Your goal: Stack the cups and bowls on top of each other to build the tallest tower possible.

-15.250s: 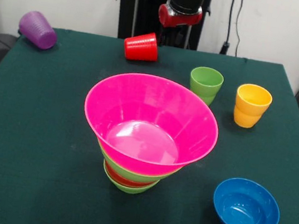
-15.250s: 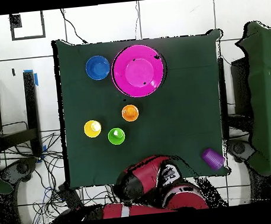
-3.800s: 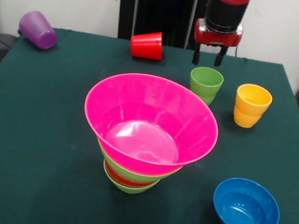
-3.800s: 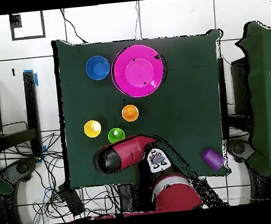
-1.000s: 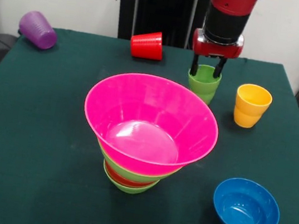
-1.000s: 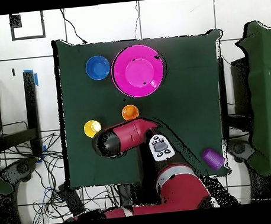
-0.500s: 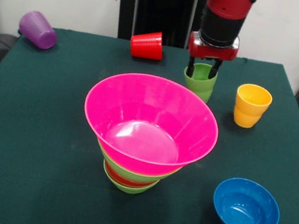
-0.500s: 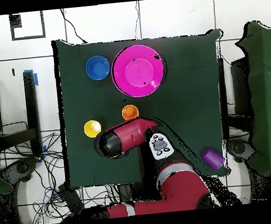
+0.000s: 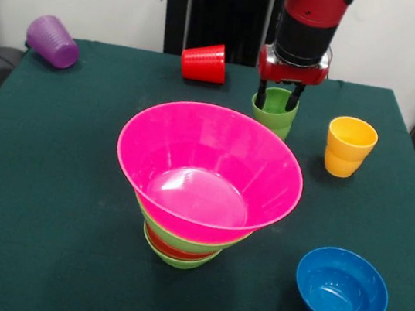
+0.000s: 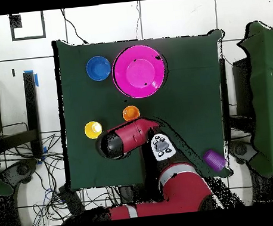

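Front view: the red and black arm's claw [image 9: 276, 101] is open, both dark fingers down inside the mouth of the light green plastic cup [image 9: 273, 112]. The cup stays upright just behind the tower's far rim; whether its base touches the dark green tabletop [image 9: 48, 178] cannot be told, as the bowl hides it.

The tower [image 9: 205, 182] stands mid-table: huge glossy pink bowl [image 9: 209, 167] uppermost, under it a large lime green bowl [image 9: 179, 239], a red-orange bowl [image 9: 170, 249], and a small lime green bowl [image 9: 180, 262] at the base.

Yellow plastic cup [image 9: 348, 147] upright, right of the green cup and apart from it. Blue glossy bowl [image 9: 341, 288] alone at the near right. Red plastic cup [image 9: 204, 63] on its side at the far edge. Purple ribbed cup [image 9: 52, 41] on its side at the far left corner.

Overhead view: an orange cup [image 10: 131, 113] stands between the pink bowl and the arm [image 10: 129, 137], which covers the green cup.
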{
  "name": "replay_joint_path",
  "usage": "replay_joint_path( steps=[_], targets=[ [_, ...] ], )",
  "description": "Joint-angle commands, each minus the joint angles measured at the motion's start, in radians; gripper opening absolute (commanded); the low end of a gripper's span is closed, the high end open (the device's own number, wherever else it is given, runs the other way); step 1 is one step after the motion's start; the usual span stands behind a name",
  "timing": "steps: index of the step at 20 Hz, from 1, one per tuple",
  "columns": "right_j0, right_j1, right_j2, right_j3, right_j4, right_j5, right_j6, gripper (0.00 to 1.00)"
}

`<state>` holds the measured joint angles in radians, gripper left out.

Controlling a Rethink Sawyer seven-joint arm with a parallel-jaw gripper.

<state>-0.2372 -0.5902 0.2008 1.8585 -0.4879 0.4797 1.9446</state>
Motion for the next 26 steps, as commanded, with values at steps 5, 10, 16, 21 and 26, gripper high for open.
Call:
replay_joint_path(
  steps=[5, 10, 16, 21, 26],
  targets=[
    [-0.015, 0.082, 0.027, -0.062, -0.076, 0.003, -0.044, 1.00],
    [-0.027, 0.056, 0.051, -0.050, -0.044, 0.037, -0.054, 1.00],
    [-0.036, 0.022, 0.075, -0.020, -0.014, 0.066, -0.054, 1.00],
    [-0.034, 0.063, 0.069, -0.034, -0.023, 0.019, -0.028, 1.00],
    [-0.023, 0.097, 0.057, -0.046, -0.037, -0.019, -0.009, 1.00]
  ],
)
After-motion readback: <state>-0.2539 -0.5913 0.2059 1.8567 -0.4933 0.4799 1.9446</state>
